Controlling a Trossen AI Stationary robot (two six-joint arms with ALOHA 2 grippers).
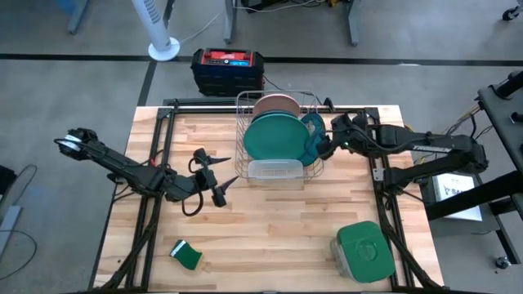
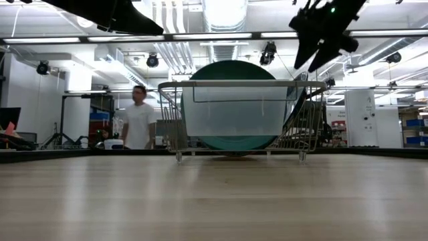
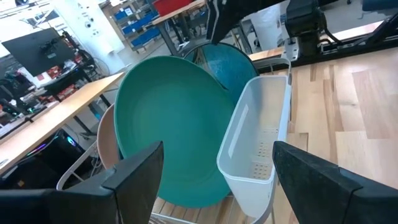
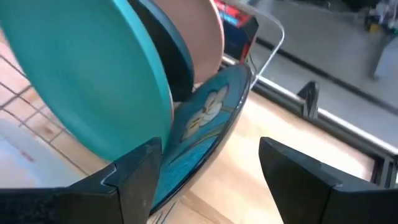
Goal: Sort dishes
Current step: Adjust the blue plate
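Right gripper point(image 1: 327, 145), jaws spread and empty, sits at the wire rack's point(image 1: 245, 131) side, just beside the glossy round plates point(image 1: 274, 135) standing on edge. Left gripper point(image 1: 222, 181), open and empty, hovers above bare wooden counter point(image 1: 278, 229) before the rack.

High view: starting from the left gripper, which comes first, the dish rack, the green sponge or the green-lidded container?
From the left gripper, open over mid-table:
1. Dish rack, just beyond it toward the table's back.
2. Green sponge, near the front edge.
3. Green-lidded container, front right corner.
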